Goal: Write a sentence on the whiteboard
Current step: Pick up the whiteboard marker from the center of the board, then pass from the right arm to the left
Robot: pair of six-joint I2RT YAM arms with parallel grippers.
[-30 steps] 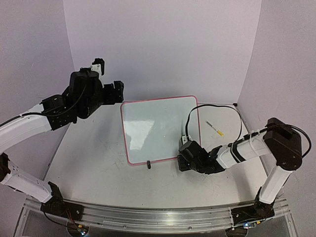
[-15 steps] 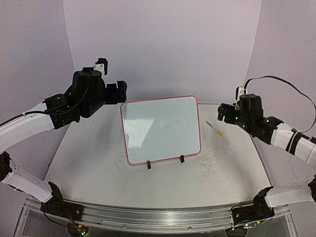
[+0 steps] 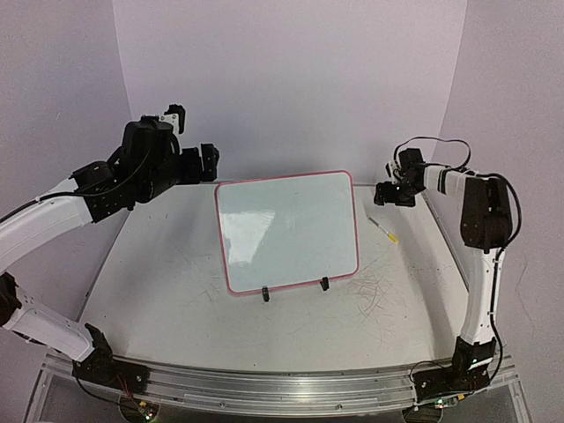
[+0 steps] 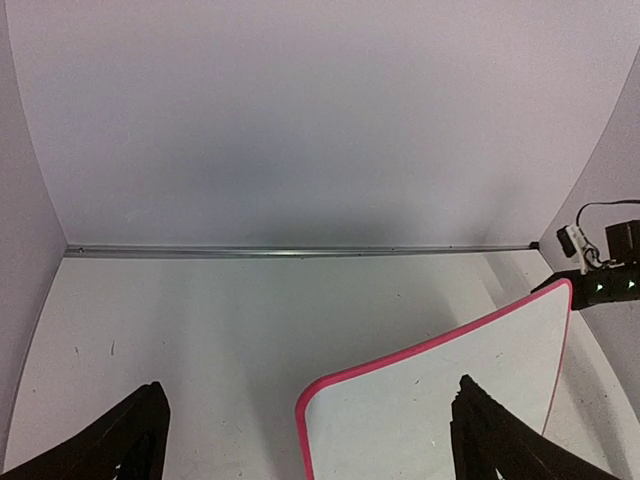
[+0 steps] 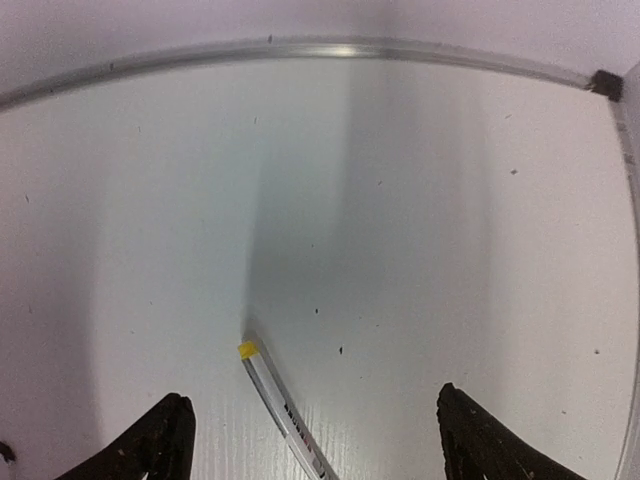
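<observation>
On the table point(image 3: 159, 264): whiteboard point(image 3: 286, 231) propped, long axis left-right | left pincer point(image 4: 308, 400) wide | right pincer point(image 5: 312, 420) wide

Robotics lab test cell. A white table point(image 3: 159, 291), scuffed with thin grey scratch marks point(image 3: 374, 295), sits inside a plain pale lilac backdrop point(image 3: 291, 79) that wraps around the back and both sides. Two white-and-black robot arms, the left arm point(image 3: 44, 225) and the right arm point(image 3: 480, 273), are bolted to an aluminium rail point(image 3: 264, 388) along the near edge. A black cable point(image 3: 432, 139) loops loose by the right arm.
</observation>
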